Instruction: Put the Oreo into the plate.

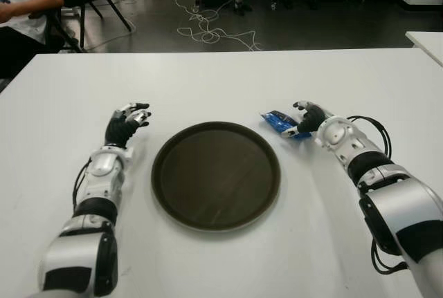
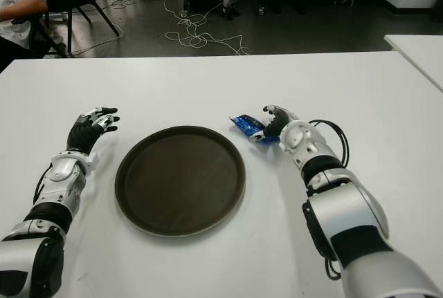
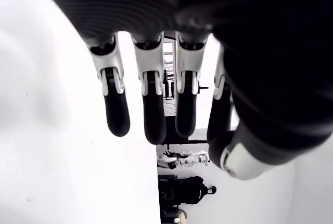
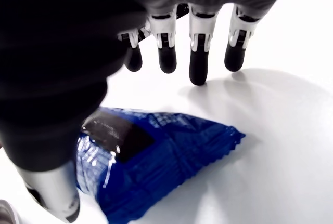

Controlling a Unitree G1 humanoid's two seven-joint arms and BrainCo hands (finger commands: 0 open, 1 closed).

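White table (image 1: pixel 221 77) spreads out in front of the robot, and from where I stand the scene reads plainly from left to right. Off at the far left a seated person (image 1: pixel 21 7) is partly in view beyond the table edge. The left hand (image 1: pixel 127 124) shows just left of the plate, fingers extended and loosely spread, holding nothing; it looks idle. The plate (image 1: pixel 216 175), a dark round tray, sits in the middle with nothing in it. Just past its upper right rim lies the Oreo (image 1: pixel 280 123), a blue packet flat on the table, near the plate but apart from it. The right hand (image 1: pixel 309 117) is over the packet's right end, so this hand is plainly the nearer one. In the right wrist view its fingers (image 4: pixel 199 70) hang straight and apart above bare table beyond the packet (image 4: pixel 156 156), with the thumb down beside the packet's near edge; nothing is closed around it yet. The packet's long axis seems to run from the plate's rim out toward the right hand, so the fingers would likely need to curl in across its width, then carry it a short way left over the rim.
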